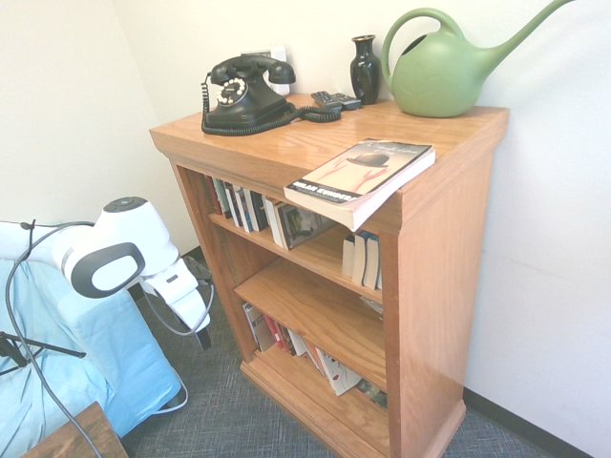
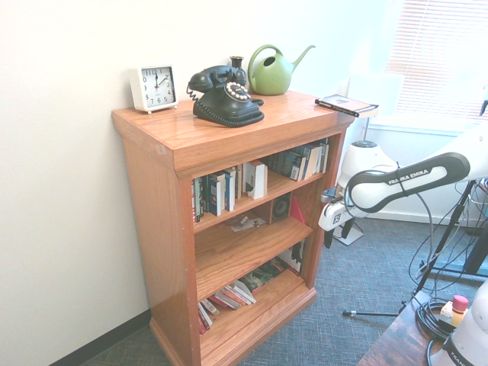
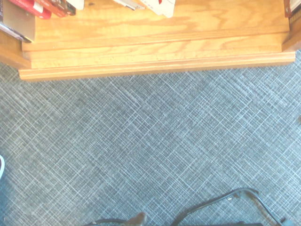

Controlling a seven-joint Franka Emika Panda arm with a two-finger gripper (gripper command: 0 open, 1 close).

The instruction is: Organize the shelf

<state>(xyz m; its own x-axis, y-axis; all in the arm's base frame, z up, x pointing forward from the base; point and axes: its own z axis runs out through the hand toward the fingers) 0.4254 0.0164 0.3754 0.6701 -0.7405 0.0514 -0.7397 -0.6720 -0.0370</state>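
First exterior view, gripper beside shelf, over carpet, jaw state unclear

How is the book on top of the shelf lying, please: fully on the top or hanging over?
Hanging over. The book lies flat, cover up, one corner past the front edge of the shelf.

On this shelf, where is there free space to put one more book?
The middle tier is almost bare, with only a few items at its ends. On the shelf top, bare wood lies between the telephone and the book overhanging the front edge. The top tier is crowded with books.
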